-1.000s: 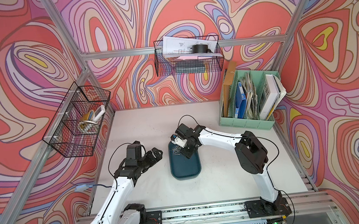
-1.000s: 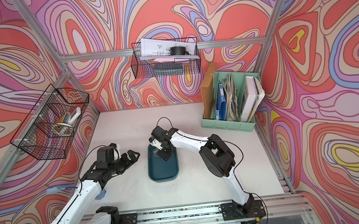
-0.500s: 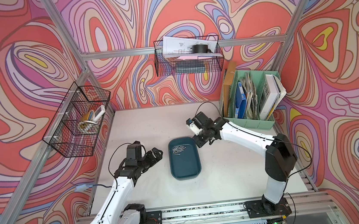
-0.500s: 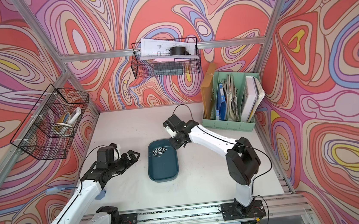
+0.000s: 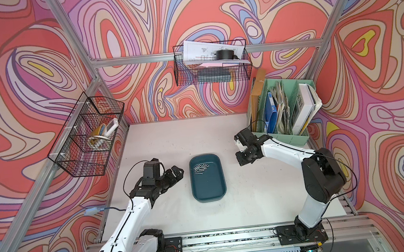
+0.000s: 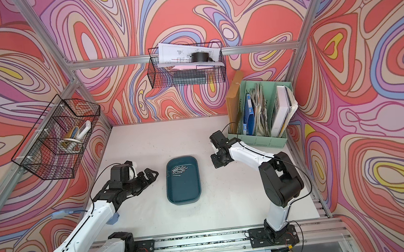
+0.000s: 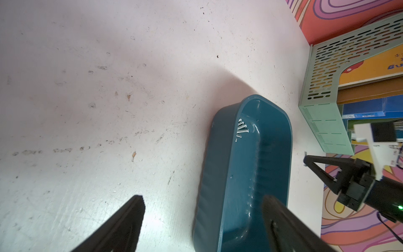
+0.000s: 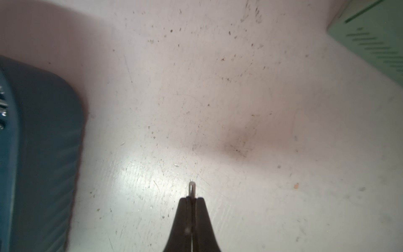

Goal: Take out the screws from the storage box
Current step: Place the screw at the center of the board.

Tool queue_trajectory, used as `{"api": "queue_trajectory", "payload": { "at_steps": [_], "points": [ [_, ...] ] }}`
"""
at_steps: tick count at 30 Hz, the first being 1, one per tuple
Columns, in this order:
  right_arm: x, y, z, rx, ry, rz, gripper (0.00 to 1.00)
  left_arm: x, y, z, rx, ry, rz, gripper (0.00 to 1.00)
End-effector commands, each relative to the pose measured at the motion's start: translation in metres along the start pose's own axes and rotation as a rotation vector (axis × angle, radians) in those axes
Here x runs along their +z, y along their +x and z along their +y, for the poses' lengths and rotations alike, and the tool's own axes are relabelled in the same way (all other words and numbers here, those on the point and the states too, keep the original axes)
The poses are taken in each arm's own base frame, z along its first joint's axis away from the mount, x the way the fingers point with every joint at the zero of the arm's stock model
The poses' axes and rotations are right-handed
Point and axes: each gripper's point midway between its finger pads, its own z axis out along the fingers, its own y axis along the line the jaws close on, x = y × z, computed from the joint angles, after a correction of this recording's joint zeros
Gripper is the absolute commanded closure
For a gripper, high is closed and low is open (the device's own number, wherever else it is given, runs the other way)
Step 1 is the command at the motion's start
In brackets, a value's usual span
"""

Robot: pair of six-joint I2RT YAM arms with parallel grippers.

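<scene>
Teal storage box [image 5: 209, 189]; seemingly silver screws [image 5: 200, 168].

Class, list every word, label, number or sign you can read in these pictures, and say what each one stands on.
Nothing reads in full.
White book in the green file organiser: dark lettering, too small to read.
Printed sheet in the wire basket: fine print, too small to read.
Yellow folder cover, left wrist view: blue letters cut off at the picture's edge, unreadable.
</scene>
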Motion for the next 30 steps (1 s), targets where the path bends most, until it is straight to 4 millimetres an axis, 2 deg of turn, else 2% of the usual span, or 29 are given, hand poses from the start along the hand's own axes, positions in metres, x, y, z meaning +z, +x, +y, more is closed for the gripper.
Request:
{"api": "queue_trajectory", "payload": {
  "at_steps": [1,3,5,14,18,23,25,27,30],
  "points": [
    [0.029,0.009,0.003,0.045,-0.015,0.036,1.00,0.002,0.003,-0.001,-0.004,0.010,0.007,0.10],
    [0.044,0.016,0.000,0.056,-0.003,0.072,1.00,0.002,0.003,-0.001,-0.005,0.009,0.009,0.10],
    [0.050,0.019,0.000,0.063,-0.003,0.084,1.00,0.001,0.002,-0.001,-0.005,0.009,0.009,0.10],
    [0.057,0.026,0.002,0.074,-0.011,0.101,1.00,0.001,0.003,-0.001,-0.006,0.008,0.008,0.10],
    [0.052,0.023,0.004,0.078,-0.025,0.088,0.88,0.001,0.002,-0.001,-0.005,0.010,0.007,0.11],
    [0.022,0.004,0.007,0.082,-0.041,0.014,0.53,0.001,0.001,-0.002,-0.002,0.012,0.006,0.10],
    [0.001,-0.008,0.011,0.079,-0.061,-0.030,0.50,0.000,0.001,-0.002,0.000,0.014,0.006,0.10],
    [-0.028,-0.022,0.017,0.070,-0.092,-0.095,0.50,0.000,0.002,-0.003,-0.001,0.015,0.007,0.10],
    [-0.075,-0.038,0.042,-0.011,-0.152,-0.207,0.49,-0.001,0.002,-0.003,0.000,0.020,0.008,0.10]
  ]
}}
